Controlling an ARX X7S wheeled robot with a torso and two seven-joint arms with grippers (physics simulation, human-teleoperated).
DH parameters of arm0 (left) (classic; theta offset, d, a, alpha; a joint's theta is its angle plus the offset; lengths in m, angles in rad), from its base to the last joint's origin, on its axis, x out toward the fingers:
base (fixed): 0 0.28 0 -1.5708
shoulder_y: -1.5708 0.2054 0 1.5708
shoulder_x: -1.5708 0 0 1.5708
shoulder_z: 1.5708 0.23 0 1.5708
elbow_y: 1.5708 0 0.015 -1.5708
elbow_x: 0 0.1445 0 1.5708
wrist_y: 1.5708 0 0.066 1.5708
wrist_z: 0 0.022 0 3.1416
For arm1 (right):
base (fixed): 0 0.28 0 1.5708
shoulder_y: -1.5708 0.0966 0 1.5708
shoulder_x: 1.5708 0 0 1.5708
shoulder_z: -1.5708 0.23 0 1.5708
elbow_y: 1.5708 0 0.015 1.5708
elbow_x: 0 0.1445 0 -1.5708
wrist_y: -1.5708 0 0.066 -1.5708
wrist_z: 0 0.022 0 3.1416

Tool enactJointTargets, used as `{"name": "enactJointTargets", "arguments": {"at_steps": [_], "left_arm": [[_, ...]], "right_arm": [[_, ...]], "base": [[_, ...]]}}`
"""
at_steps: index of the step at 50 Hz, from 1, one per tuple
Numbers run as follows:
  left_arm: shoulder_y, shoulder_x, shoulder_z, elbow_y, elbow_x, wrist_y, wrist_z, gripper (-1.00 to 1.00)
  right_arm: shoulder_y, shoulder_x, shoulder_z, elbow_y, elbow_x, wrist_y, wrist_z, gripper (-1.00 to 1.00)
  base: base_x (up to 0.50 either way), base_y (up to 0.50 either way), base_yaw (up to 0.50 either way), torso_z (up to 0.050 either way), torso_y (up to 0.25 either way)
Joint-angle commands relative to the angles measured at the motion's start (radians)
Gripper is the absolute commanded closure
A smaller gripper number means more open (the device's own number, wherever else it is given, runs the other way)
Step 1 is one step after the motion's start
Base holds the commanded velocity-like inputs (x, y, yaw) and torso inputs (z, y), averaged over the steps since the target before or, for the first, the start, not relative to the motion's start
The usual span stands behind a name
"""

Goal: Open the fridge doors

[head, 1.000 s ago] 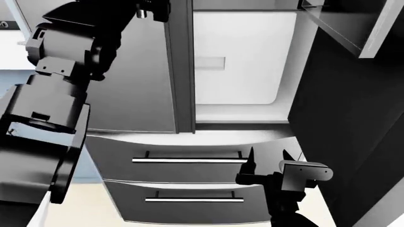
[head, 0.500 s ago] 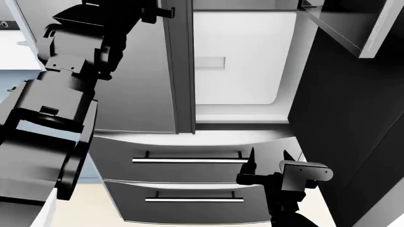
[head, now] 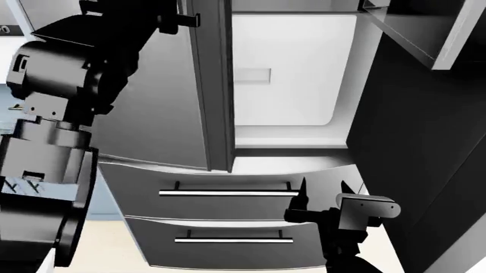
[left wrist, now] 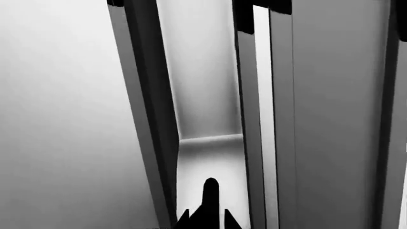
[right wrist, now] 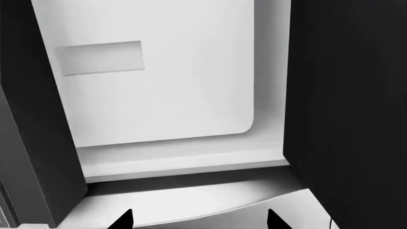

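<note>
My right fridge door [head: 414,142] is swung wide, the left fridge door [head: 163,102] barely ajar — my right gripper [head: 322,189] idle with jaws apart, my left gripper's [left wrist: 210,200] jaws I cannot tell.

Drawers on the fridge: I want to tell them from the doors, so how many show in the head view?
2. The upper drawer sits right under the open compartment; the lower drawer sits below it. The right hand hovers before them.

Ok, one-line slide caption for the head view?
Right fridge door swung open; left door barely ajar, left arm raised against it; right end effector idle, open.
</note>
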Motion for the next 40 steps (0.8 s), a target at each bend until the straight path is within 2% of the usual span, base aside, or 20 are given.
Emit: {"name": "enactJointTargets", "arguments": {"at_steps": [1,13,23,27,31,40], "left_arm": [[0.112,-0.085,-0.039,0.363,-0.128,-0.22,-0.05,1.0],[0.183,-0.182,-0.144,0.662,-0.255,-0.426,-0.131,1.0],[0.249,-0.255,-0.329,0.884,-0.405,-0.599,-0.213,1.0],[0.337,-0.266,-0.439,0.976,-0.468,-0.647,-0.264,1.0],[0.36,-0.289,-0.492,1.055,-0.522,-0.717,-0.301,1.0],[0.351,-0.326,-0.595,1.112,-0.609,-0.832,-0.383,1.0]], "right_arm": [[-0.002,-0.003,0.003,0.004,0.0,0.003,-0.005,-1.0],[0.0,-0.001,0.004,-0.006,-0.012,0.014,0.009,-1.0],[0.0,-0.003,0.007,-0.009,-0.017,0.017,0.01,-1.0],[0.0,-0.003,0.008,-0.009,-0.019,0.018,0.009,-1.0],[0.0,-0.005,0.008,-0.008,-0.021,0.021,0.009,-1.0],[-0.003,-0.006,0.01,-0.009,-0.025,0.022,0.01,-1.0]], "base": [[0.0,0.0,0.0,0.0,0.0],[0.0,0.0,0.0,0.0,0.001],[0.0,0.0,0.0,0.0,0.002],[0.0,0.0,0.0,0.0,0.003],[0.0,0.0,0.0,0.0,0.003],[0.0,0.0,0.0,0.0,0.002]]}}
